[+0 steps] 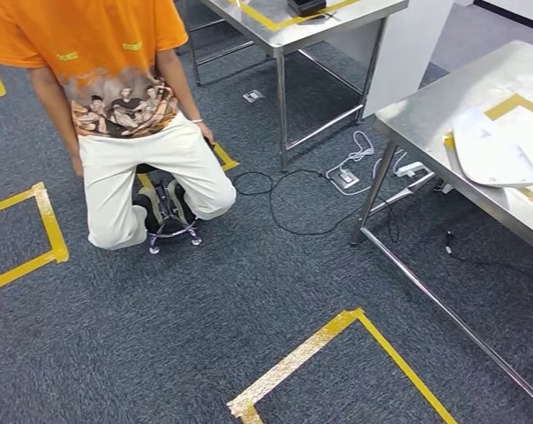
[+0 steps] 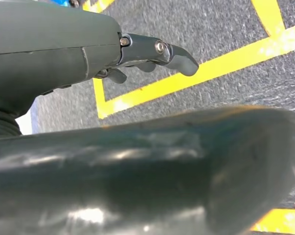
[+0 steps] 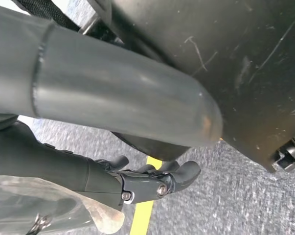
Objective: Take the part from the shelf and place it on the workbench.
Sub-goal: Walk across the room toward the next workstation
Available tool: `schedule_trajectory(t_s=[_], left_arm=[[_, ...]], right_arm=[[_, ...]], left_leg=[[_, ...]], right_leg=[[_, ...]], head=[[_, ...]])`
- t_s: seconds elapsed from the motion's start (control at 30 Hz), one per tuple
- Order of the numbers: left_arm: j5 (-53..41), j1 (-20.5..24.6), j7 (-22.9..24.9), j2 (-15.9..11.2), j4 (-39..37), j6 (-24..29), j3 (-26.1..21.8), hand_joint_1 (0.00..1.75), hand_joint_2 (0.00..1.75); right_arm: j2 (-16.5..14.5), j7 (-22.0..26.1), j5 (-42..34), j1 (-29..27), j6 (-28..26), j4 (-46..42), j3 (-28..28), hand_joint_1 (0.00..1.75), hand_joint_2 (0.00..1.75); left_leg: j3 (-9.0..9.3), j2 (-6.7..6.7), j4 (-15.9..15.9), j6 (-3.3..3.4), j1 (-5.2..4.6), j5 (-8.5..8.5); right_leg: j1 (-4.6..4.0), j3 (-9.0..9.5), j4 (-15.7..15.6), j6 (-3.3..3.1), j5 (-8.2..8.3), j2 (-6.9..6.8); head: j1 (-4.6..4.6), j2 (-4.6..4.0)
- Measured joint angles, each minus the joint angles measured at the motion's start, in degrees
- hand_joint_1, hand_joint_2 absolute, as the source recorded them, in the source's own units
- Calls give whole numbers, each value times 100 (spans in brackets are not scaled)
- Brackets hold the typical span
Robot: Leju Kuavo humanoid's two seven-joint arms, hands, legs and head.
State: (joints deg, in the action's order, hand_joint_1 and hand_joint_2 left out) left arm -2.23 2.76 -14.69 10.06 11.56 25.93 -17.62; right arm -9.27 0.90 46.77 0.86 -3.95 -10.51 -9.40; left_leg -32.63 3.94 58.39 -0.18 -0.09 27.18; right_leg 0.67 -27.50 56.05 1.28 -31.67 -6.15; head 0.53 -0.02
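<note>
Hanging at robot's sides: left hand (image 2: pixel 153 54) and right hand (image 3: pixel 153 181), fingers loosely extended over carpet, nothing held. White flat part (image 1: pixel 493 150) logged on steel workbench (image 1: pixel 423 110), ahead and to robot's right, long axis running away from camera. Right hand judged nearer. Shelf not located.

Left robot hand (image 2: pixel 153 56) hangs toward the floor, fingers loosely extended, holding nothing; right robot hand (image 3: pixel 153 178) hangs likewise, fingers slightly curled and apart, empty.
</note>
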Motion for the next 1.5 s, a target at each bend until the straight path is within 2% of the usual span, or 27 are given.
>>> schedule_trajectory(t_s=[0.07,0.13,0.2,0.27,0.3,0.33,0.37,0.43,0.5,0.53,0.57,0.63,0.67,0.73,0.8,0.83,0.9,0.97,1.03,1.1,1.17,1.23,1.3,1.33,1.4,1.47,1.5], left_arm=[[-3,-7,-3,-2,0,-8,1,0,0],[-7,-29,-3,-5,0,-7,0,0,0],[-12,-26,-2,-2,0,-8,0,0,0],[-15,-17,-3,2,0,-10,1,0,0],[-15,-16,-3,3,0,-10,1,0,0],[-15,-17,-4,2,0,-10,1,0,0],[-15,-17,-4,2,0,-10,1,0,0],[-15,-13,-3,8,0,-10,1,0,0],[-16,-8,-2,16,0,-11,1,0,0],[-16,-11,-2,18,0,-12,1,0,0],[-17,-17,-2,19,0,-12,1,0,0],[-24,-28,-2,21,0,-12,1,0,0],[-33,-24,-2,21,0,-12,1,0,0],[-52,-4,-2,22,0,-13,2,0,0],[-60,0,-2,22,0,-13,3,0,0],[-62,-9,-2,22,0,-13,3,0,0],[-66,-27,-2,19,0,-12,3,0,0],[-69,-18,-2,21,0,-12,3,0,0],[-70,-10,-2,25,0,-11,3,0,0],[-70,-25,-2,24,0,-9,3,0,0],[-70,-33,-2,26,0,-10,3,0,0],[-70,-22,-2,33,0,-20,3,0,0],[-70,-15,-2,39,0,-26,3,0,0],[-70,-15,-2,42,0,-26,3,0,0],[-70,-13,-2,43,0,-28,3,0,0],[-70,-5,-3,47,0,-34,3,0,0],[-70,1,-3,49,0,-37,3,0,0]], right_arm=[[-1,0,-8,15,42,-1,0,0,0],[-1,1,-13,31,63,-1,0,0,0],[0,2,-13,25,75,0,0,0,0],[0,3,-14,11,78,0,0,0,0],[0,3,-14,8,78,0,0,0,0],[1,2,-15,7,79,0,0,0,0],[2,1,-15,7,79,0,-1,0,0],[4,-2,-15,1,80,3,-1,0,0],[4,-2,-15,2,83,8,-1,0,0],[4,-2,-15,6,86,11,-1,0,0],[4,-1,-15,9,90,11,-1,0,0],[2,-1,-15,7,103,11,-2,0,0],[0,0,-16,-1,110,11,-2,0,0],[-1,-1,-16,-20,119,12,-2,0,0],[1,-2,-15,-34,120,13,-2,0,0],[2,-2,-13,-33,120,13,-2,0,0],[2,-2,-8,-26,120,12,-2,0,0],[1,-2,-4,-20,120,11,-2,0,0],[0,-2,-4,-6,120,11,-2,0,0],[-1,-2,-3,19,119,10,-2,0,0],[-2,-1,-1,27,121,10,-2,0,0],[-2,-1,0,15,124,10,-2,0,0],[-2,-2,-1,6,124,11,-2,0,0],[-2,-2,-1,5,124,11,-2,0,0],[1,-3,0,4,128,11,-2,0,0],[2,-6,2,-9,139,15,-2,0,0],[1,-7,3,-14,145,20,-2,0,0]], left_leg=[[-10,-94,-17,77,-17,18],[-4,-210,-48,151,-7,-1],[-1,-324,-67,213,6,-19],[-5,-464,-64,241,-5,-17],[0,-544,-62,245,-14,-14],[7,-628,-59,246,-20,-13],[16,-719,-54,244,-25,-11],[18,-888,-30,226,-31,0],[-24,-1028,-6,179,-18,1],[-48,-1091,-4,142,-5,-11],[-69,-1156,-13,102,14,-27],[-116,-1024,72,32,16,28],[-198,-865,256,4,7,143],[-513,-552,943,-42,9,504],[-803,-477,1567,-79,38,719],[-812,-464,1601,-88,50,670],[-497,-369,1008,-83,60,304],[-110,-127,263,-35,24,54],[8,-32,8,35,-21,50],[5,-153,-22,113,-23,36],[23,-261,-65,188,-1,5],[28,-374,-81,230,9,-6],[28,-513,-79,246,0,1],[34,-592,-77,249,-5,4],[52,-769,-66,239,-4,14],[44,-937,-29,204,2,34],[22,-1011,-14,176,6,36]], right_leg=[[-3,60,-16,57,-28,-100],[26,52,100,106,-149,84],[46,-244,694,127,-478,438],[41,-686,1527,127,-778,581],[37,-838,1754,120,-786,598],[35,-885,1745,109,-669,609],[36,-819,1497,91,-446,639],[47,-525,685,46,11,896],[56,-323,200,16,157,1156],[50,-291,160,4,134,1195],[42,-264,139,-15,138,1139],[43,-217,92,-81,170,985],[46,-195,65,-114,180,887],[34,-165,49,-155,166,679],[20,-149,51,-167,140,474],[17,-138,52,-165,127,384],[15,-95,52,-146,95,231],[-7,-70,55,-95,48,110],[-32,-57,49,-28,7,11],[-23,-5,32,37,-23,-47],[3,-61,215,85,-175,173],[18,-398,901,106,-520,492],[15,-813,1655,112,-757,589],[13,-918,1779,108,-714,600],[17,-799,1326,90,-299,666],[51,-507,555,74,84,972],[62,-405,319,65,157,1108]], head=[[-12,0],[-37,0],[-70,0],[-84,0],[-85,0],[-86,0],[-86,0],[-85,0],[-82,0],[-80,0],[-79,0],[-68,0],[-57,0],[-37,0],[-38,0],[-37,0],[-36,0],[-37,0],[-43,0],[-45,0],[-64,0],[-90,0],[-95,0],[-96,0],[-96,0],[-97,0],[-97,0]])
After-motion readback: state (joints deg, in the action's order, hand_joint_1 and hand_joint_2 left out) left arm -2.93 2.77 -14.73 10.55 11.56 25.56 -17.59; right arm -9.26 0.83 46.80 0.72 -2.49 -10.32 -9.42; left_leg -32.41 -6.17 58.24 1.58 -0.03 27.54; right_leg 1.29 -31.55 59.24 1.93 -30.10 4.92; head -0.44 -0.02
